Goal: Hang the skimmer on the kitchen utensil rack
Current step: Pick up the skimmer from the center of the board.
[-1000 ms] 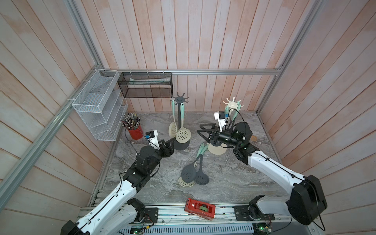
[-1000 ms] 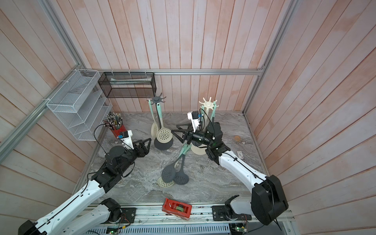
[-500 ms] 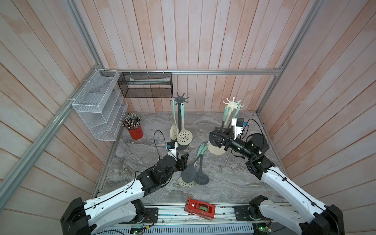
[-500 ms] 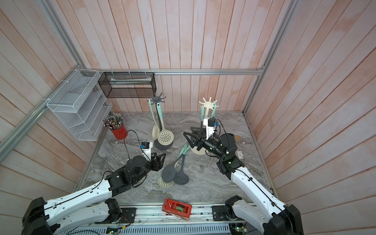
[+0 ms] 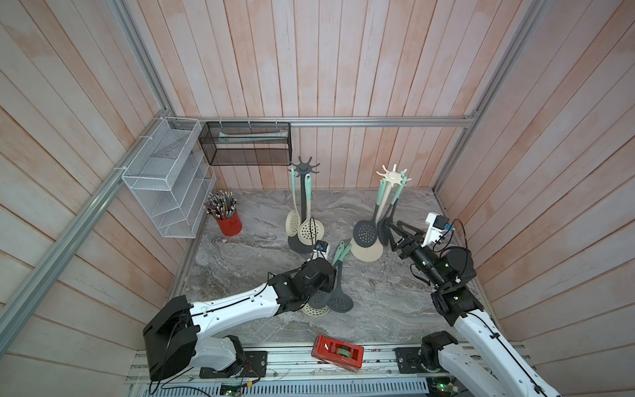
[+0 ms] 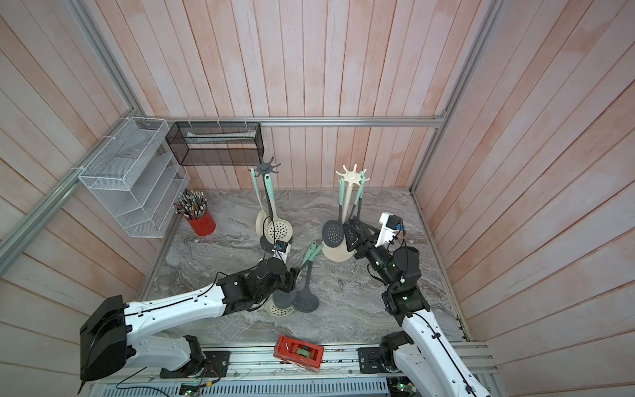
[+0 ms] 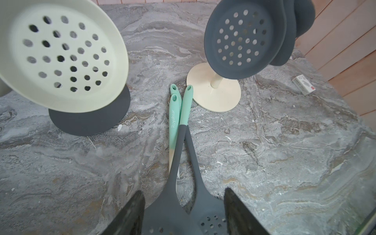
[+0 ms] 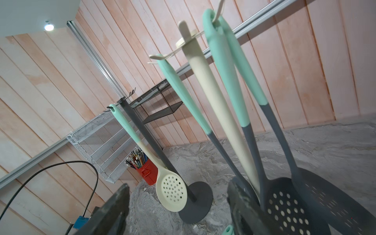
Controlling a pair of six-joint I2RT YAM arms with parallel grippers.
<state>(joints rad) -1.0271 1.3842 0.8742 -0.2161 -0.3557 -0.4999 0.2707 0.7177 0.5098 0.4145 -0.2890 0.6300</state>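
Note:
Three skimmers lie crossed mid-table: two grey ones [image 5: 340,302] [image 7: 177,154] and a cream one [image 5: 316,311], with their mint handles [image 7: 186,105] pointing at the racks. My left gripper [image 7: 184,213] [image 6: 293,275] hovers open over them, its fingers [image 7: 130,213] straddling both grey heads. The dark rack [image 5: 304,168] holds cream skimmers [image 7: 61,53]. Grey skimmers [image 8: 284,207] hang from the cream rack [image 5: 391,175] [image 8: 213,101]. My right gripper [image 5: 395,233] [image 8: 179,211] stands open just right of that rack, with nothing between its fingers.
A red pencil cup [image 5: 228,223] stands at the back left below a white wire shelf [image 5: 165,192] and a black mesh basket [image 5: 245,147]. A red tape dispenser [image 5: 336,352] lies on the front rail. A small box [image 7: 304,85] lies near the right wall.
My left gripper has swung from beside the dark rack's base to over the skimmers on the table. My right gripper has drawn back rightward from the cream rack's left side.

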